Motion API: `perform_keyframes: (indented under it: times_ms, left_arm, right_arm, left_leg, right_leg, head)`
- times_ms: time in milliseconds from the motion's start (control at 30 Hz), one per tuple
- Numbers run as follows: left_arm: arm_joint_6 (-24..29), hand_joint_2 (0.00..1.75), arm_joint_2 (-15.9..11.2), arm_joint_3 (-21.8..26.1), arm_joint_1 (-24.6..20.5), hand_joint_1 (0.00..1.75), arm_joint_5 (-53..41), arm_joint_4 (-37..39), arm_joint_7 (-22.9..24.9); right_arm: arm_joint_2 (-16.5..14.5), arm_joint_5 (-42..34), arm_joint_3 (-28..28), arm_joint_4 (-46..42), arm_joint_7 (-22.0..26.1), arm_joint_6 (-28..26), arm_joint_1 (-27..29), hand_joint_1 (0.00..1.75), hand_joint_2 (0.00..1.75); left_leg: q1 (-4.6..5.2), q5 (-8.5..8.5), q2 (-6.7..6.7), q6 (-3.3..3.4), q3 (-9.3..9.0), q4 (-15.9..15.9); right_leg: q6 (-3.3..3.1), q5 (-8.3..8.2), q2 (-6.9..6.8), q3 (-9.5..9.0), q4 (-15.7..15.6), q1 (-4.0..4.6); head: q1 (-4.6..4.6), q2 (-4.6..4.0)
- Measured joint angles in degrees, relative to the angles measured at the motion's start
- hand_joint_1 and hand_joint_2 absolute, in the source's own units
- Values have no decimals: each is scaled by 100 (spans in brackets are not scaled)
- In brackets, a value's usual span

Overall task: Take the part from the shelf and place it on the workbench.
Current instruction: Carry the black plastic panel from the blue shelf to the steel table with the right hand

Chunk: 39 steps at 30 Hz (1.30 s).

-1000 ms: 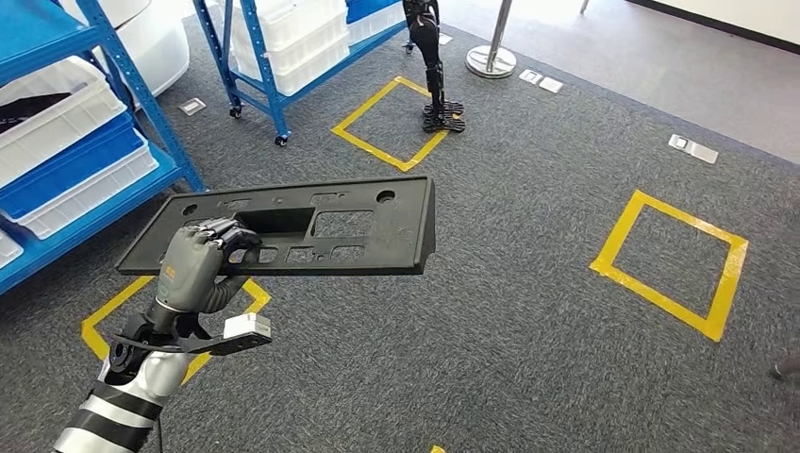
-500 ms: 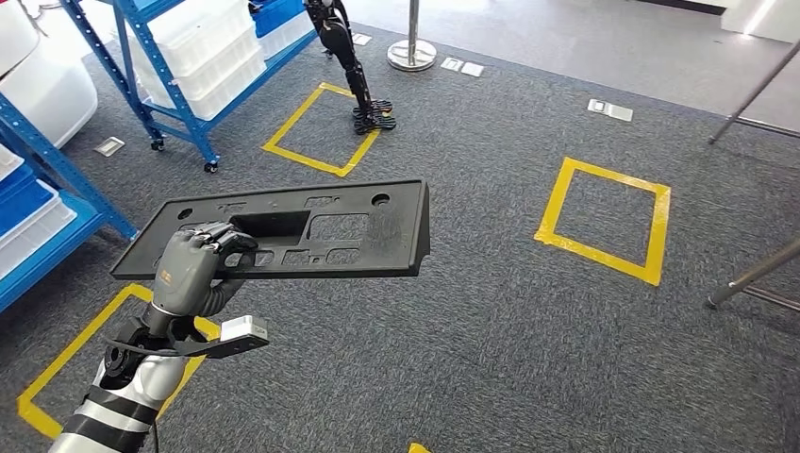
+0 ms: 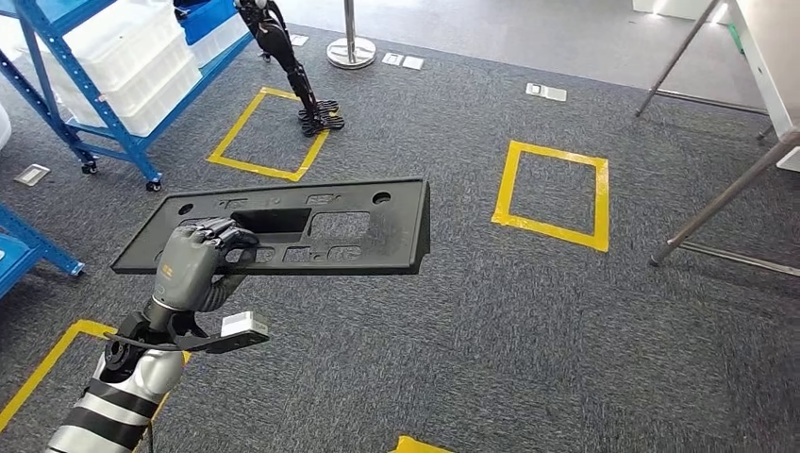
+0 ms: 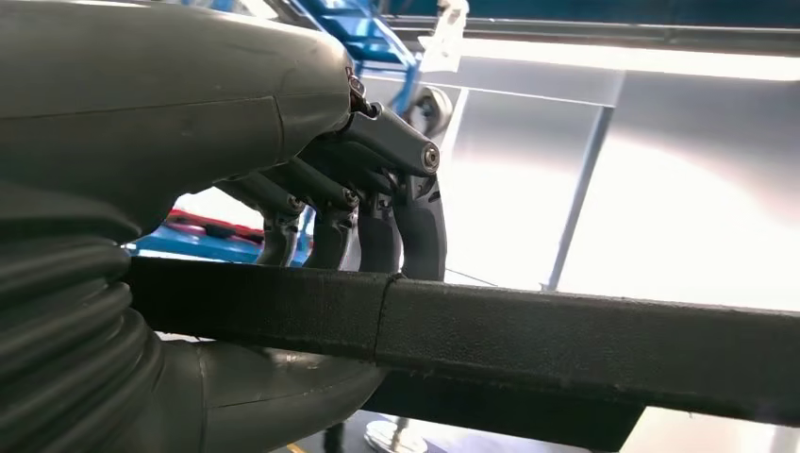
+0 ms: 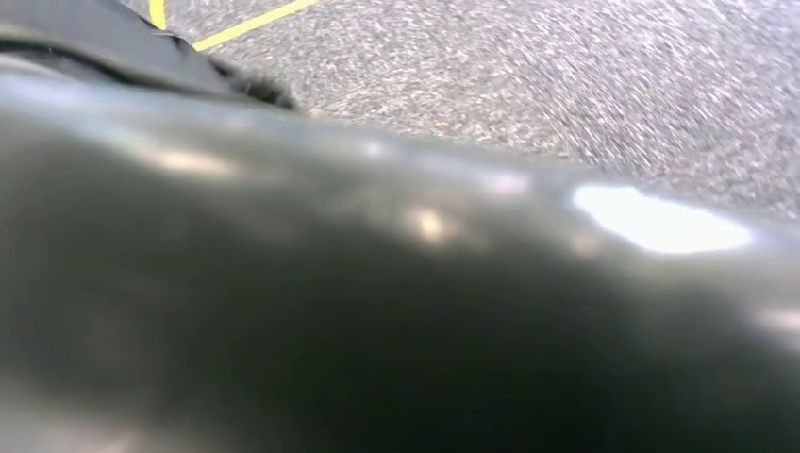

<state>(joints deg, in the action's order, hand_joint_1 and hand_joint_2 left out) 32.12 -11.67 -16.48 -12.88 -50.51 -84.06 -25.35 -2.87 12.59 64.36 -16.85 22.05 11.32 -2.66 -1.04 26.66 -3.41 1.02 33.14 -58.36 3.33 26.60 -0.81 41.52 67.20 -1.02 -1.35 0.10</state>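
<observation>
Carry phase: the left robot hand (image 3: 193, 263) clamps the near edge of the black plastic part (image 3: 283, 226), thumb under and fingers (image 4: 363, 222) over, held flat above the carpet. Right robot hand, can't tell. I'd keep the part level and turn slowly toward the table (image 3: 769, 57), well beyond its far end.

Part (image 3: 302, 229) in left hand (image 3: 193, 262), over carpet (image 3: 491, 321); shelf (image 3: 113, 66) far left; workbench (image 3: 769, 57) far right.

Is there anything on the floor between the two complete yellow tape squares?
No. In the head view, only bare grey carpet lies between the left yellow square and the right yellow square.
</observation>
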Motion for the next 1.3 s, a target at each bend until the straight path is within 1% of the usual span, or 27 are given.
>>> perform_keyframes:
  times_ms: [33,100,133,200,267,333,367,400,433,467,533,567,633,700,733,767,833,900,933,967,1000,1033,1100,1133,1233,1267,1300]
  left_arm:
    - [-1,175,-3,0,-3,175,0,-1,0]
    - [-2,175,-21,-1,-17,175,0,-2,0]
    - [-2,175,-31,-2,-24,175,0,-2,0]
    - [-5,175,-38,-5,-35,175,0,-2,1]
    - [-8,175,-43,-8,-40,175,1,-3,2]
    - [-9,175,-57,-10,-37,175,2,1,2]
    - [-10,175,-64,-11,-32,175,2,5,2]
    - [-12,175,-67,-13,-26,175,2,11,2]
    - [-13,175,-68,-14,-21,175,2,18,2]
    - [-14,175,-68,-15,-19,175,2,23,3]
    - [-15,175,-69,-16,-25,175,2,29,4]
    - [-15,175,-70,-16,-28,175,2,30,4]
    - [-16,175,-72,-21,-31,175,1,31,4]
    - [-18,175,-70,-25,-40,175,1,30,4]
    - [-19,175,-69,-26,-49,175,0,29,4]
    - [-18,175,-68,-26,-56,175,-1,28,3]
    - [-18,175,-68,-26,-63,175,-3,27,2]
    - [-19,175,-68,-26,-61,175,-3,30,1]
    - [-19,175,-68,-26,-60,175,-4,30,1]
    - [-19,175,-67,-26,-60,175,-4,31,0]
    - [-19,175,-67,-26,-60,175,-4,31,0]
    - [-19,175,-66,-26,-62,175,-4,30,0]
    - [-19,175,-66,-26,-63,175,-4,29,0]
    - [-19,175,-66,-26,-63,175,-4,28,0]
    - [-20,175,-67,-26,-66,175,-4,29,1]
    - [-23,175,-66,-26,-72,175,-4,30,1]
    - [-26,175,-65,-28,-87,175,-2,34,1]
  right_arm:
    - [0,0,1,0,0,4,-8,0,0]
    - [-3,0,2,0,0,13,-25,0,0]
    - [-5,0,4,0,0,17,-26,0,0]
    - [-8,-1,12,0,0,19,-12,0,0]
    - [-13,-2,21,0,0,20,-4,0,0]
    - [-16,-2,27,0,0,21,-11,0,0]
    - [-16,-2,31,0,0,22,-16,0,0]
    - [-16,-2,35,0,0,24,-17,0,0]
    - [-17,-2,39,0,0,25,-17,0,0]
    - [-17,-2,43,0,0,26,-14,0,0]
    - [-19,-2,46,0,0,28,-12,0,0]
    - [-21,-2,48,0,0,29,-18,0,0]
    - [-23,-2,49,0,0,31,-21,0,0]
    - [-19,-2,52,0,0,31,2,0,0]
    - [-19,-2,55,1,0,31,17,0,0]
    - [-20,-2,56,1,0,31,23,0,0]
    - [-28,-2,58,2,0,31,10,0,0]
    - [-33,-2,58,3,0,31,-4,0,0]
    - [-34,-2,58,3,0,31,-3,0,0]
    - [-35,-2,58,4,0,31,-1,0,0]
    - [-33,-2,59,4,0,31,-2,0,0]
    - [-31,-2,60,4,0,31,-6,0,0]
    - [-30,-2,60,4,0,31,-22,0,0]
    - [-31,-2,60,4,0,31,-27,0,0]
    - [-31,-2,61,4,1,31,-30,0,0]
    - [-30,-2,65,4,2,31,-28,0,0]
    - [-25,-2,71,4,5,31,-29,0,0]
  left_leg:
    - [15,19,-59,-27,-13,-2]
    - [45,60,-167,-95,-47,-5]
    - [57,78,-221,-128,-67,1]
    - [36,119,-276,-192,-107,4]
    - [3,310,-48,-238,-25,-242]
    - [-10,684,261,-249,306,-953]
    - [-8,842,327,-249,515,-1354]
    - [-8,904,354,-247,675,-1623]
    - [-9,847,363,-240,741,-1689]
    - [-12,676,374,-229,688,-1510]
    - [-30,227,536,-202,358,-745]
    - [-43,83,641,-191,202,-394]
    - [-30,16,753,-161,65,-84]
    - [-5,2,637,-97,33,-35]
    - [-5,-17,573,-53,11,-5]
    - [-9,-37,504,-12,-11,26]
    - [9,-49,364,41,-28,54]
    - [33,-37,215,58,-28,54]
    - [38,-30,143,60,-29,54]
    - [38,-22,76,56,-32,54]
    - [38,-12,12,45,-39,53]
    - [45,2,-47,27,-50,52]
    - [77,32,-125,-13,-69,48]
    - [94,42,-143,-26,-73,46]
    - [107,58,-180,-48,-84,44]
    - [104,74,-243,-75,-106,50]
    - [83,235,-138,-117,-30,-185]
  right_leg:
    - [14,-132,-128,-244,-416,12]
    - [-47,-290,-276,-525,-906,51]
    - [-98,-307,-265,-538,-937,75]
    - [-181,-330,-120,-534,-954,64]
    - [-260,-338,10,-564,-977,20]
    - [-317,-332,136,-588,-981,13]
    - [-333,-329,207,-595,-980,24]
    - [-336,-326,288,-602,-979,34]
    - [-337,-325,372,-611,-976,40]
    - [-336,-323,457,-625,-973,43]
    - [-327,-317,616,-653,-965,42]
    - [-313,-312,687,-652,-957,51]
    - [-254,-317,807,-615,-960,46]
    - [-178,-334,903,-561,-978,24]
    - [-155,-307,838,-518,-926,29]
    - [-149,-235,700,-427,-776,42]
    - [-175,44,321,-80,-115,58]
    - [-171,285,163,311,617,37]
    - [-139,297,139,383,738,24]
    - [-91,222,113,322,608,13]
    - [-40,83,56,132,247,6]
    - [-8,-60,-72,-120,-221,7]
    - [0,-238,-330,-497,-869,33]
    - [-12,-258,-415,-564,-975,46]
    - [-40,-284,-382,-569,-972,64]
    - [-77,-306,-302,-564,-977,72]
    - [-149,-328,-169,-576,-988,61]
  head:
    - [1,0]
    - [-9,1]
    - [-14,0]
    - [-21,-1]
    - [-40,-1]
    - [-63,-1]
    - [-67,0]
    - [-68,-1]
    - [-67,-1]
    - [-67,-1]
    - [-67,0]
    - [-64,0]
    - [-62,0]
    - [-63,0]
    - [-59,0]
    - [-44,0]
    - [-17,-1]
    - [-4,0]
    - [-2,-1]
    - [1,0]
    - [2,0]
    - [5,0]
    - [10,1]
    - [12,0]
    - [5,1]
    - [-1,1]
    - [-21,1]
